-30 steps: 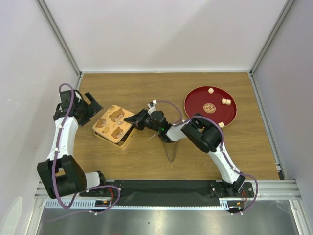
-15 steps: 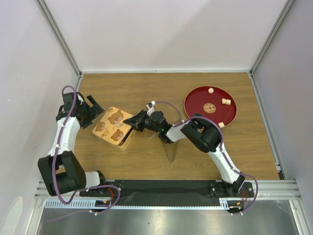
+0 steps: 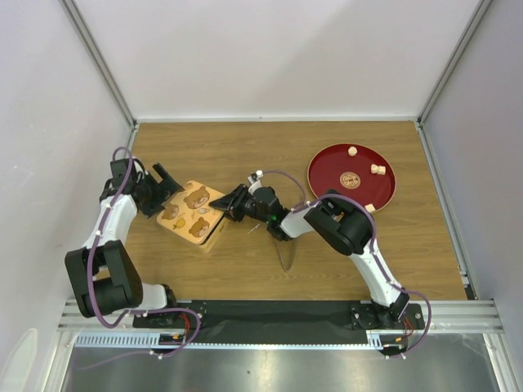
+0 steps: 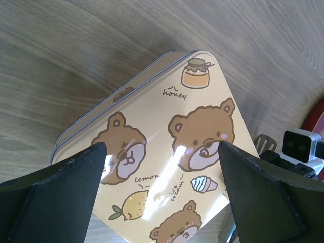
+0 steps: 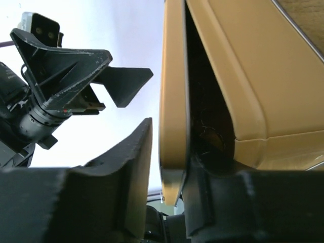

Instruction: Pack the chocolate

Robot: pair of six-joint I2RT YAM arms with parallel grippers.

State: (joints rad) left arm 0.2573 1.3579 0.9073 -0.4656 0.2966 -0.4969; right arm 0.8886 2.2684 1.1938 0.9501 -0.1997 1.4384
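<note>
Hovering with its jaws spread wide, your left gripper (image 4: pixel 162 144) straddles the bear-print lid (image 4: pixel 202 126) just beneath its fingers (image 4: pixel 61 192), apparently clear of it and probably poised to steady or press it. Your right gripper (image 5: pixel 172 157) has the lid's rim between its fingers, that edge lifted off the box (image 3: pixel 210 237) under it, though a sliver of light beside one finger means you cannot tell whether it is clamped or slack. Chocolates (image 3: pixel 377 170) lie on the red plate (image 3: pixel 327 163) well to the right of that gripper, so packing looks unfinished.
</note>
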